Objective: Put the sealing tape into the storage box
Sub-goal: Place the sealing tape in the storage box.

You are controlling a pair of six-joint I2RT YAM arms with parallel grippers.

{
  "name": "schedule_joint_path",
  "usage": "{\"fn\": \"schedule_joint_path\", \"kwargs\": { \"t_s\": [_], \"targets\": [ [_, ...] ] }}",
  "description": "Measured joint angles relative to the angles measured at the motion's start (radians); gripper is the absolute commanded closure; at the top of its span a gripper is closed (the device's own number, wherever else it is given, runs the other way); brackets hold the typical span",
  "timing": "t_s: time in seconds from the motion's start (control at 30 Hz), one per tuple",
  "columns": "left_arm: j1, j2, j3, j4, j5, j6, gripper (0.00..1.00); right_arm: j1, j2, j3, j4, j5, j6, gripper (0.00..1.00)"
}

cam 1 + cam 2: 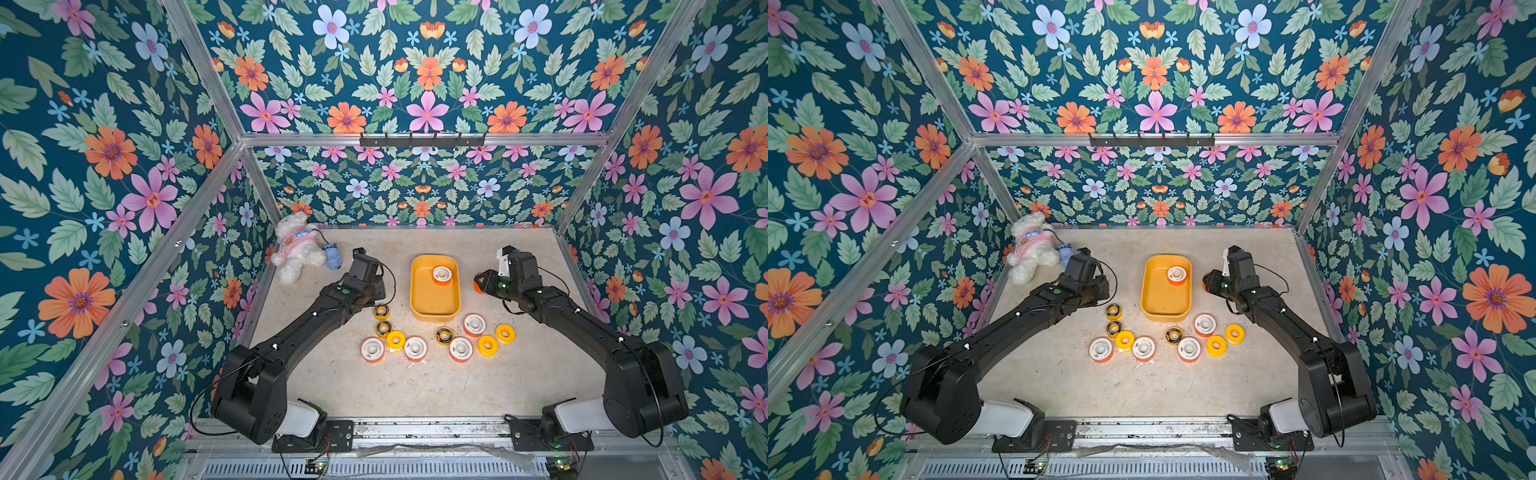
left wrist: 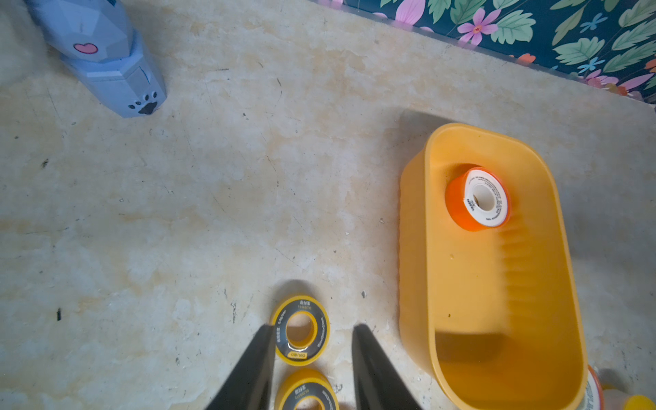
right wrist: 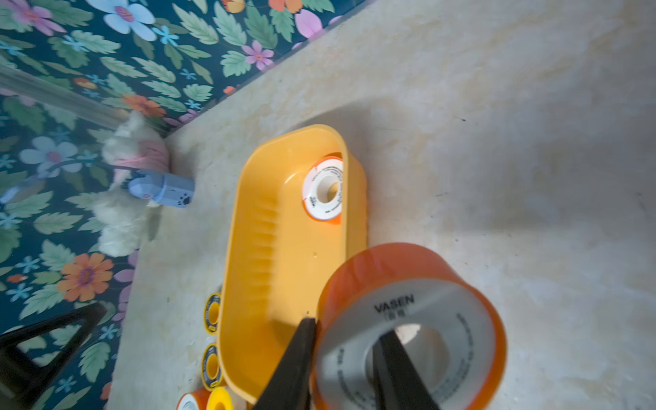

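The scuffed cream table [image 1: 374, 395], boxed in by blue floral walls [image 1: 104, 166], carries the yellow storage box [image 1: 415, 291] with one sealing tape spool [image 1: 441, 275] inside and ten loose spools [image 1: 415, 348] near it. The right pincer [image 3: 348, 328] clasps an orange-rimmed spool [image 3: 408, 277] just beside the box; the left pincer [image 2: 312, 328] hangs spread, empty, over a black-and-yellow spool [image 2: 301, 304].

Black jointed arms [image 1: 307, 320], white base links [image 1: 297, 417], green status lights [image 1: 345, 291], tapered black fingers [image 2: 252, 372].
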Motion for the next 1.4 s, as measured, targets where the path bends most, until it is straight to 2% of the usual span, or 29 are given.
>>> {"fn": "schedule_joint_path", "kwargs": {
  "t_s": [0.2,0.47,0.8,1.0,1.4],
  "targets": [
    [0.0,0.0,0.0,0.0,0.001,-0.003,0.58,0.063,0.048,0.074,0.03,-0.069,-0.024,0.75],
    [0.0,0.0,0.001,0.0,0.003,-0.003,0.58,0.142,0.192,0.211,-0.02,-0.071,-0.069,0.75],
    [0.0,0.002,0.01,-0.001,0.002,-0.002,0.58,0.22,0.384,0.372,-0.193,0.063,-0.139,0.74],
    [0.0,0.005,0.011,-0.001,0.002,0.001,0.58,0.242,0.451,0.433,-0.271,0.157,-0.159,0.74],
    [0.0,0.007,0.011,-0.001,0.003,0.001,0.58,0.271,0.559,0.534,-0.368,0.246,-0.166,0.73]
  ]
}}
